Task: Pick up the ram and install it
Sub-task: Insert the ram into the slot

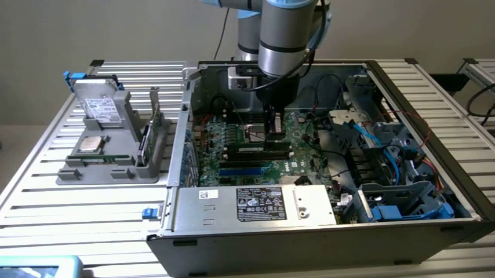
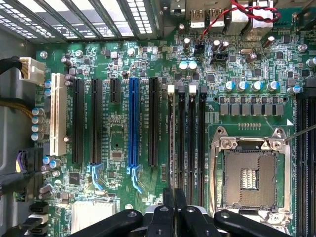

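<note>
1. tool (image 1: 272, 139): lowered inside the open computer case (image 1: 309, 249), over the motherboard (image 1: 224, 145). its fingers (image 2: 168, 212) are drawn almost together. in the exterior view the tips meet the top edge of the ram (image 1: 259, 149). judged: closed on the ram, gripping it by its thickness.
2. the ram: it stands on its long edge, label face toward the near side, and runs along the memory slots (image 2: 192, 138). the empty processor socket (image 2: 249, 175) lies on its far side and the blue slot (image 1: 240, 169) on its near side.
3. wrist view: the fingers sit over the slots farthest from the socket. the stick itself cannot be made out there.
4. done, as judged: the pick-up and carry are complete. the ram is at the board, well apart from the grey holder (image 1: 112, 172) on the slatted surface (image 1: 46, 191) at the exterior view's left. that holder carries a drive (image 1: 102, 107) and a processor chip (image 1: 93, 145).
5. left, as judged: full seating is not confirmed. whether the stick is pressed home or the slot latches are closed cannot be told. the tool is not yet off it.
</note>
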